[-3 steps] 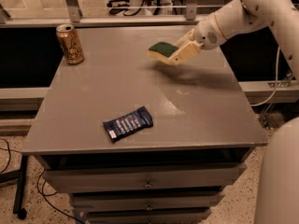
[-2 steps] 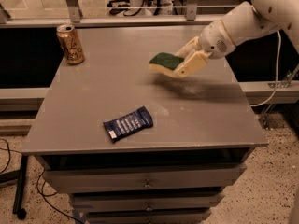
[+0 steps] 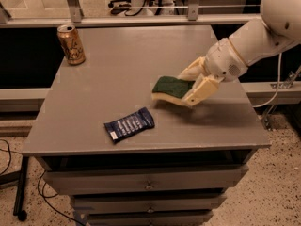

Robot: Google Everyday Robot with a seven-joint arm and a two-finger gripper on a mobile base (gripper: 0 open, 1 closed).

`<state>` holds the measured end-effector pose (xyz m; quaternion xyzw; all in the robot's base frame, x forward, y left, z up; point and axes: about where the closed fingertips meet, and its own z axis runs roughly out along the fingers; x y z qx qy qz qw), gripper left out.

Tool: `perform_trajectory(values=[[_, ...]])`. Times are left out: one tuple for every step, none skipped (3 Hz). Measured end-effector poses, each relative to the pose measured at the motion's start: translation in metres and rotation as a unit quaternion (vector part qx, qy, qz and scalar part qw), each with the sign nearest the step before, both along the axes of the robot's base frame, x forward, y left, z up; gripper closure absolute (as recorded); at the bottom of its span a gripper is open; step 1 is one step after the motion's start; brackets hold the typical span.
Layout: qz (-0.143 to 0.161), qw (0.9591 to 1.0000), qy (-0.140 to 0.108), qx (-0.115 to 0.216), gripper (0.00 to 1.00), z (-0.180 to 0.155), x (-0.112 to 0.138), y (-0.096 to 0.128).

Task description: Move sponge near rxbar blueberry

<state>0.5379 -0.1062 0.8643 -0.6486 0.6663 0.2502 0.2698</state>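
We log the sponge [image 3: 168, 87] apparently just off the table [image 3: 117, 69], up and right of the rxbar blueberry [image 3: 129, 125], near but apart. The gripper [image 3: 186, 87] is clamped on the sponge's right end. We should lower it flat beside the wrapper without nudging it, then release.

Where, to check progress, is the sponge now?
Camera view: the gripper holds the sponge over the right side of the table, just right of and behind the snack bar.
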Motion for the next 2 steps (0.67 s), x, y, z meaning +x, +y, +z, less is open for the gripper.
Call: perform_trajectory(values=[[0.026,0.9996,-0.001,-0.003,0.87,-0.005,-0.028,0.005],[0.045,0.9989,-0.011,-0.005,0.62,-0.008,-0.044,0.006]])
